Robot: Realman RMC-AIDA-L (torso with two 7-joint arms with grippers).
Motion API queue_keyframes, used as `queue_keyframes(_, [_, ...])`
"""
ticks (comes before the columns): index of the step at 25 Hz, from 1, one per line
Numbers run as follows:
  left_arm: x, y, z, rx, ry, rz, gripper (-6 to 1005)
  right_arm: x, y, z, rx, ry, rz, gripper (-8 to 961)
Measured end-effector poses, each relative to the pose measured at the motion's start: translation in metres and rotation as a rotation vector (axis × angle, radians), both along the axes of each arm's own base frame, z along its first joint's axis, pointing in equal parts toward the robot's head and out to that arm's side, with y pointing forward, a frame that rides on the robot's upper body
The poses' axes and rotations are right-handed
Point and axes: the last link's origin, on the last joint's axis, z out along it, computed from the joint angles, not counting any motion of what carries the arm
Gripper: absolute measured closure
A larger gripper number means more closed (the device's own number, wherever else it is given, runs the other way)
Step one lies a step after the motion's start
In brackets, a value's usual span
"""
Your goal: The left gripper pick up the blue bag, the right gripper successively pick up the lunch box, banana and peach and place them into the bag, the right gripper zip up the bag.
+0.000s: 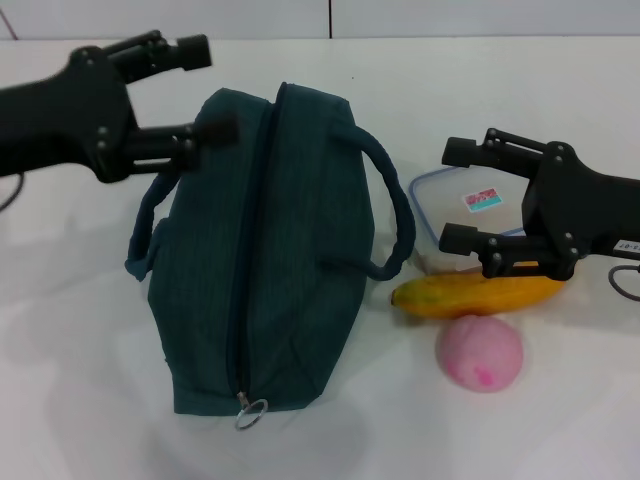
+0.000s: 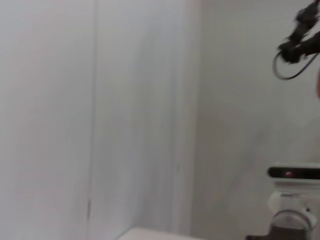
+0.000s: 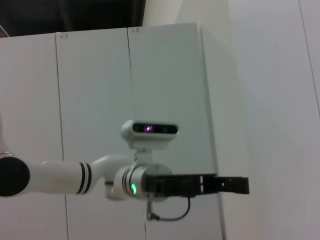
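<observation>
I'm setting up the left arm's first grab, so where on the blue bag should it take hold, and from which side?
Grip the near-side rope handle of the blue bag, probably best from the bag's left. It bows out clear of the fabric there, and the open left gripper already hangs just beyond it. The right gripper is open over the lunch box.

Right gripper (image 1: 462, 195) covers the lunch box (image 1: 452, 205) at its 3 o'clock side, plus the banana (image 1: 470, 295) tip there too.
</observation>
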Motion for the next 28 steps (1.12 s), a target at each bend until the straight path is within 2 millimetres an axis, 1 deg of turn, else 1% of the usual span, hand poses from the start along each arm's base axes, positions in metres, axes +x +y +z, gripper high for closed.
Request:
queue_keyframes(3, [-0.001,0.006,0.01,-0.036,0.057,0.093,137,-0.001,0.001,0.0,0.002,0.002,0.002,106])
queue_keyframes(4, [-0.001,0.006,0.01,-0.036,0.057,0.093,138,-0.002,0.001,0.001,0.005,0.005,0.002,107])
queue_keyframes(5, [-0.007,0.01,0.012,-0.059,0.089,0.162,139,-0.002,0.002,0.001,0.008,0.008,0.001,107])
queue_keyframes(11, [-0.022,0.015,0.007,-0.074,0.162,0.269,146,-0.004,0.003,0.0,0.013,0.012,0.0,113])
queue_keyframes(19, [-0.027,0.016,-0.008,-0.095,0.208,0.313,156,-0.006,0.005,-0.003,0.016,0.015,-0.004,120])
queue_keyframes(28, [-0.021,0.016,-0.019,-0.142,0.214,0.295,167,-0.005,0.002,-0.005,0.012,0.019,-0.013,128])
